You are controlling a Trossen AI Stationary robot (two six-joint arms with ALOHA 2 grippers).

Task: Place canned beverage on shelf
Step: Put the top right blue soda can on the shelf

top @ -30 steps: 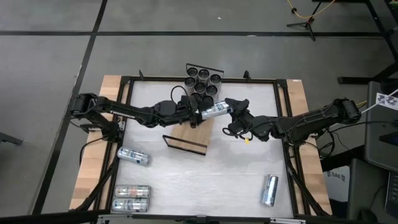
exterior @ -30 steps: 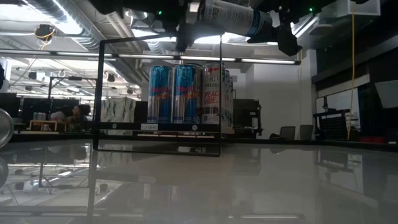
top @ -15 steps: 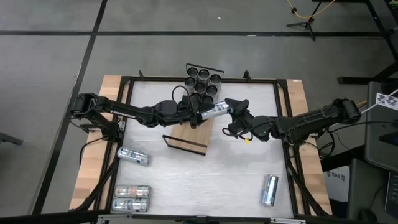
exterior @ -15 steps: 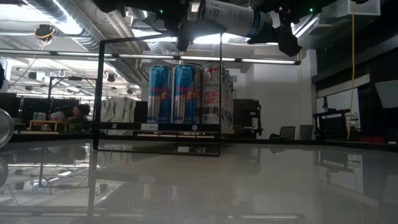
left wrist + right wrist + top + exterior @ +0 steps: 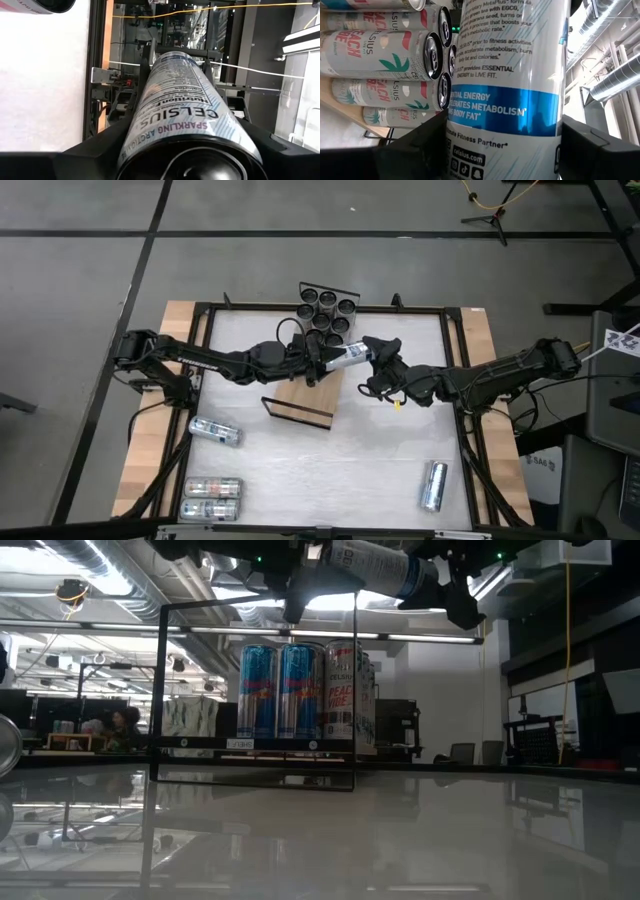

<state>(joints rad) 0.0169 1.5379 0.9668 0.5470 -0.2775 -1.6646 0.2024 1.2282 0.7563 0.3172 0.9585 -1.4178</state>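
Ceiling pipes past can (image 5: 512, 85); white tabletop (image 5: 45, 80) beside it

In the low view the frame's top edge cuts off the raised can (image 5: 372, 565) and both arms. In the left wrist view the can (image 5: 182, 120) hides the left gripper's (image 5: 185, 165) fingertips; the right wrist view shows its label (image 5: 512, 75), ends cropped. Another can (image 5: 5, 755) is cut off.
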